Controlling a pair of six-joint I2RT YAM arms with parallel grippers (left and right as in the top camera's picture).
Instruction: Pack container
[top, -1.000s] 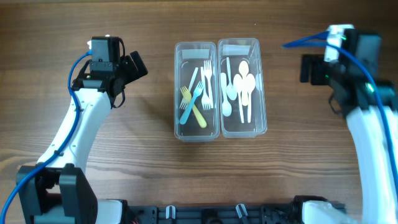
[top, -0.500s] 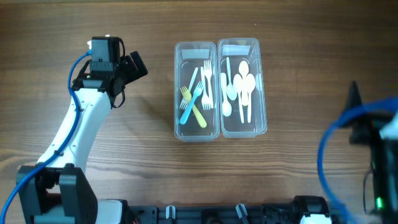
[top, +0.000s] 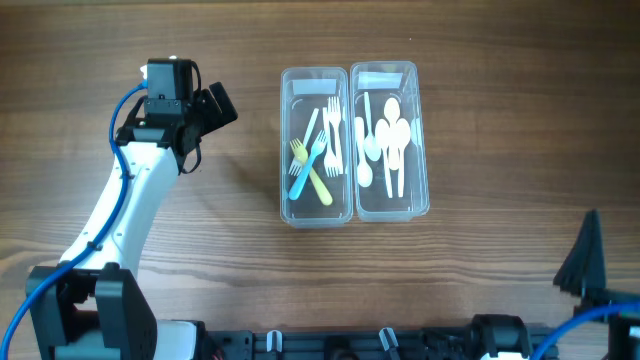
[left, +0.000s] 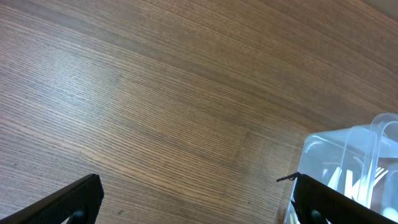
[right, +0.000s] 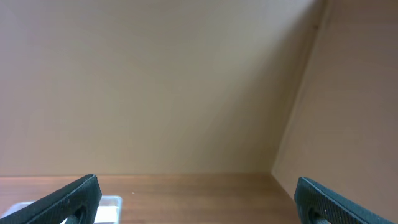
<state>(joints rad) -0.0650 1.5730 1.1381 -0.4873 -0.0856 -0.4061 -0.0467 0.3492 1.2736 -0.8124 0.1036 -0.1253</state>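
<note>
Right gripper has pulled back to the near table corner, mostly out of overhead view, fingers spread, empty. Left gripper hasn't moved, fingers spread too. Fork container and spoon container sit touching at table centre, both filled. Packing is probably done.

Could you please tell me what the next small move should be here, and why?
Probably draw the left gripper back from the containers, as packing looks done: forks lie in the left container, spoons in the right container, no loose cutlery shows on the table, and it and the right gripper are open and empty.
</note>
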